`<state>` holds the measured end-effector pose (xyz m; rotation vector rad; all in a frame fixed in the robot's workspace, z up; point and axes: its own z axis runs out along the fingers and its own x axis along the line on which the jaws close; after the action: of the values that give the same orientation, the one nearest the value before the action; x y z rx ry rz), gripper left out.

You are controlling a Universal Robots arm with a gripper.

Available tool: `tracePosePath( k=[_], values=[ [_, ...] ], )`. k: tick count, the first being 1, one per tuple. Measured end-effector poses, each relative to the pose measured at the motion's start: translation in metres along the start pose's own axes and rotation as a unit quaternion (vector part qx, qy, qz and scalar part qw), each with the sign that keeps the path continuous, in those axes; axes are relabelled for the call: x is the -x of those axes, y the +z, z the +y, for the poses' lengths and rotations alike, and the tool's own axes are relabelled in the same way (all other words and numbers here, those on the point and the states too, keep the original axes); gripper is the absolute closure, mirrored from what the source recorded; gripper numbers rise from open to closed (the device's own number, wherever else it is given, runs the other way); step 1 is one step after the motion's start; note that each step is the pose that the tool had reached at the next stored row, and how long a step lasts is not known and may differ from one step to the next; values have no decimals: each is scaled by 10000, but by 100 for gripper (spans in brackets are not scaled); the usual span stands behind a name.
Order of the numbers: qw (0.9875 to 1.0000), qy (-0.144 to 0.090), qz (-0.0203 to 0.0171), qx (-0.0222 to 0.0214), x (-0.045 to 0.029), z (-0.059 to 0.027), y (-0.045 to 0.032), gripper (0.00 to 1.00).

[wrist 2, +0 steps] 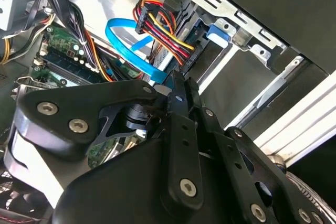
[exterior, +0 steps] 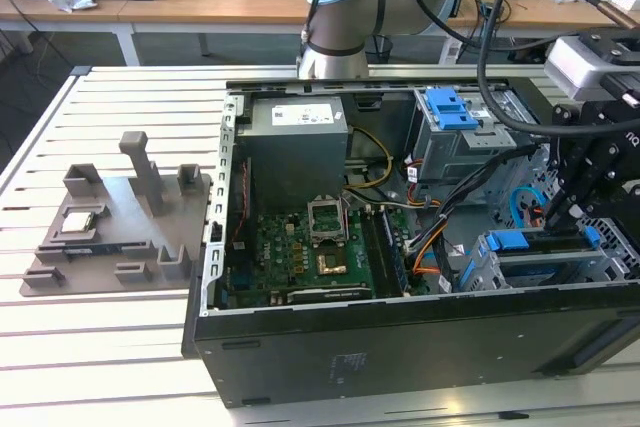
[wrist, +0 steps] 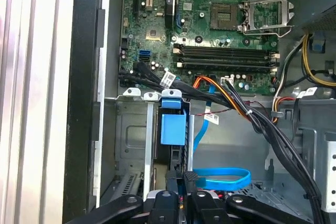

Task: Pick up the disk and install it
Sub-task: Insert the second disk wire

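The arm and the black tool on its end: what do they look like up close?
In the exterior view the arm has rounded silver-grey joints with a pale blue cap. The tool is matt black: flat linked bars pinned with round silver screws, narrowing to slim black fingers. Thick black cables loop down toward its boxy black head.

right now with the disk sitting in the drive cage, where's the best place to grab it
Probably the disk by its blue bracket's exposed end, coming straight in from the case's open side, where the hand is. The drive cage walls seem to cover its flat faces, leaving that edge reachable.
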<state>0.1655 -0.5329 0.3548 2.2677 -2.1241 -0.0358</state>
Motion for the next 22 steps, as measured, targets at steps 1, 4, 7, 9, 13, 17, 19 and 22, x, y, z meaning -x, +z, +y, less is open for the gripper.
tracePosePath(
  k=[1,4,7,9,13,17,19,22],
  values=[
    [10000,-4,1,0,0,0,7,84],
    [10000,-16,0,0,0,-1,41,84],
    [10000,-21,1,0,0,-3,68,84],
    [10000,-23,2,0,0,-3,86,84],
    [10000,-23,0,-1,1,3,111,84],
    [10000,-23,3,0,1,4,143,84],
    [10000,-23,2,0,1,4,146,84],
    [10000,-24,-1,0,1,4,149,84]
  ],
)
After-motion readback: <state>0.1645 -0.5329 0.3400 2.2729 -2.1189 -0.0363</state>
